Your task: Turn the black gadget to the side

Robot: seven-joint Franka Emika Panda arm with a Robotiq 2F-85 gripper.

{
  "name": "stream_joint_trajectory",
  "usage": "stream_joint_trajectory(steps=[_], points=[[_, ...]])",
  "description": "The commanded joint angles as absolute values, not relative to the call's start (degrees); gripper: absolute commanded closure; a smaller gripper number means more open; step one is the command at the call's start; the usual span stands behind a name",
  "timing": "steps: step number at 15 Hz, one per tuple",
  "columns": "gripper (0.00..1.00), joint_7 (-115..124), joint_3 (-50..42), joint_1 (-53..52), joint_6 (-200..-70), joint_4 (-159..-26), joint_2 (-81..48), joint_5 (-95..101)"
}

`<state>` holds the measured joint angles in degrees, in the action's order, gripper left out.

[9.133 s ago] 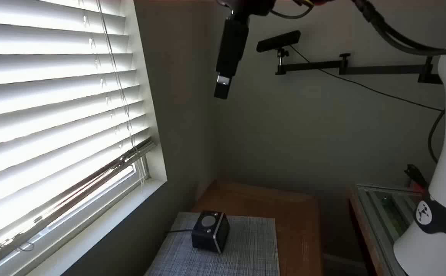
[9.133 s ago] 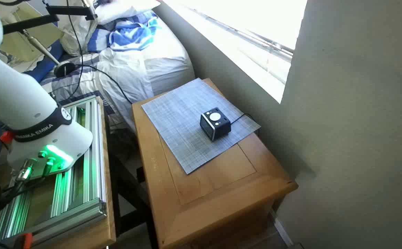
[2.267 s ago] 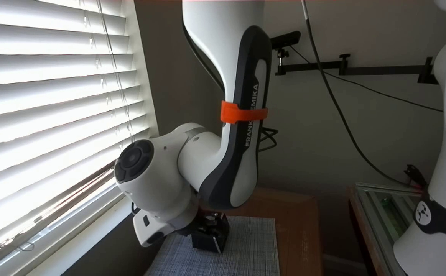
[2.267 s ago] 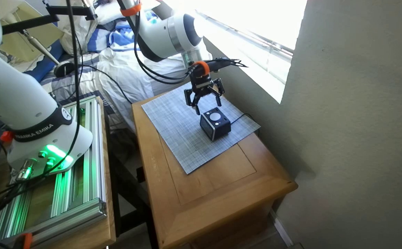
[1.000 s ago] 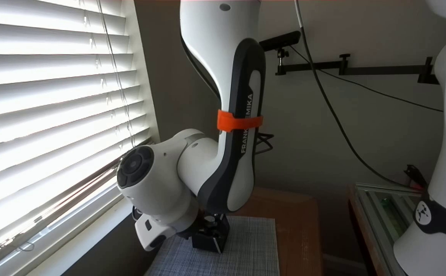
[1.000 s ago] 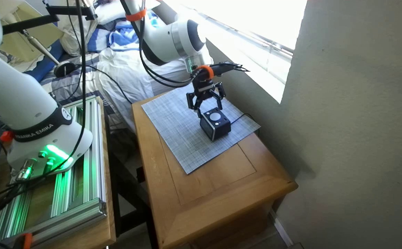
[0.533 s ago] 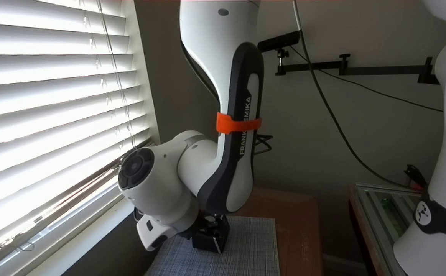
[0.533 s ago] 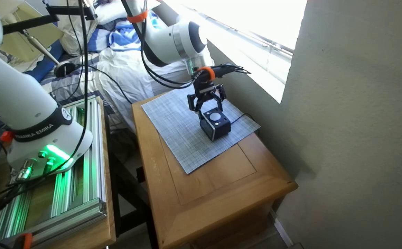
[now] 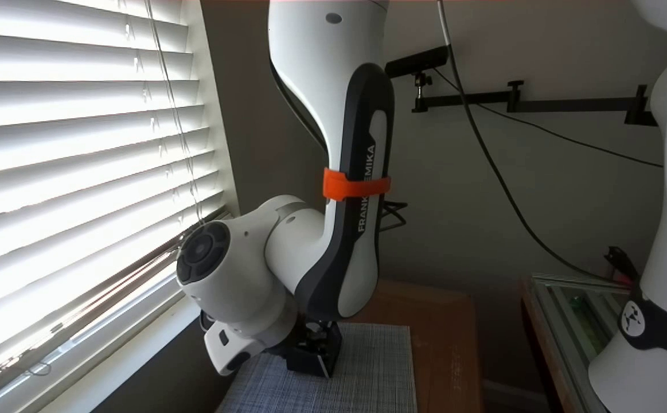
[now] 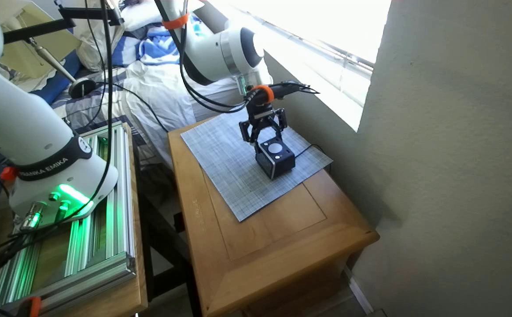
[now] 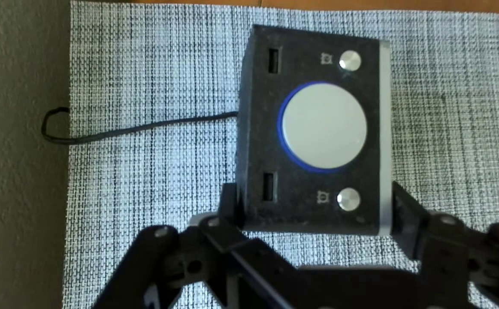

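Observation:
The black gadget (image 10: pixel 278 164) is a small box standing upright on a grey woven mat, its pale round dial facing up. It shows in both exterior views, partly covered by the arm in an exterior view (image 9: pixel 309 364). In the wrist view the gadget (image 11: pixel 318 128) lies between the fingers, with a silver edge on its right. My gripper (image 11: pixel 313 201) has one pad against each side near the gadget's lower end, with no clear gap. The gripper also shows in an exterior view (image 10: pixel 268 141), shut on the gadget's far end from above. The pads' lower reach is hidden.
A thin black cable (image 11: pixel 146 127) runs from the gadget over the mat's edge toward the wall. The mat (image 10: pixel 220 141) lies on a wooden table (image 10: pixel 260 246). The window sill (image 9: pixel 138 350) and blinds (image 9: pixel 81 166) are close to the arm. A bed (image 10: pixel 211 97) stands behind the table.
The arm came in from above and lowered to the gadget. In the last half second the fingers have closed in on it, and gadget and mat have shifted very slightly.

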<state>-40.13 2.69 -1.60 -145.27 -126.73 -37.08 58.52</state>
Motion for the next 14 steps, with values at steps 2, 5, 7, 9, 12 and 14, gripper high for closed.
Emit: stream_joint_trajectory(steps=[2,5,7,9,12,14], points=[[0.42,-41.60,3.09,-0.69,-144.53,-125.51,-37.84,59.16],[0.42,-41.86,3.21,-0.22,-144.92,-125.96,-37.04,58.82],[0.42,-42.47,3.50,0.49,-145.39,-126.42,-36.36,58.24],[0.42,-43.26,3.90,1.55,-145.99,-126.84,-35.79,57.36],[0.42,-44.99,4.57,3.52,-147.18,-127.50,-34.85,55.48],[0.42,-46.29,5.09,4.84,-148.18,-127.74,-34.40,53.90]])
